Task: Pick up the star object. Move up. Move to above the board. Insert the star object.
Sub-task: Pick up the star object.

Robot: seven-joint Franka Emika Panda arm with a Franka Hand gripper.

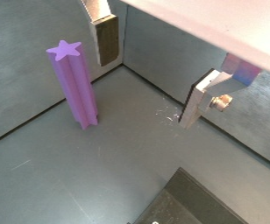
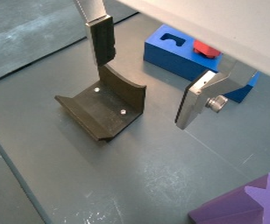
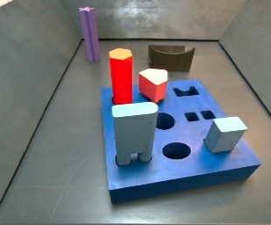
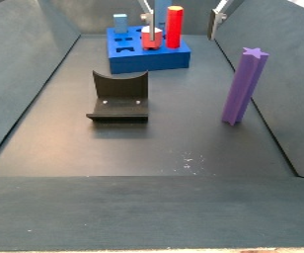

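Star [image 4: 246, 86] stands up straight on the dark floor, close to one side wall, purple and tall and thin, with nothing touching it. A side view [image 3: 89, 33] shows it far back in a corner, well away from the board [image 3: 185, 163]. The board is a thick blue block with holes in its top, and a red post [image 3: 121, 76], a light blue block [image 3: 135, 132], a smaller pale block [image 3: 225, 134] and a red and white piece [image 3: 153, 84] stick up out of it. A dark brown arch [image 4: 119, 96] lies on the floor beyond the end of the board, off to one side of the star. The gripper [image 1: 149, 74] hangs above the floor with its two silver fingers [image 1: 200, 99] wide apart and nothing between them. In a wrist view the star stands just beside it, and in a wrist view the arch [image 2: 103, 107] sits under the gripper [image 2: 149, 83].
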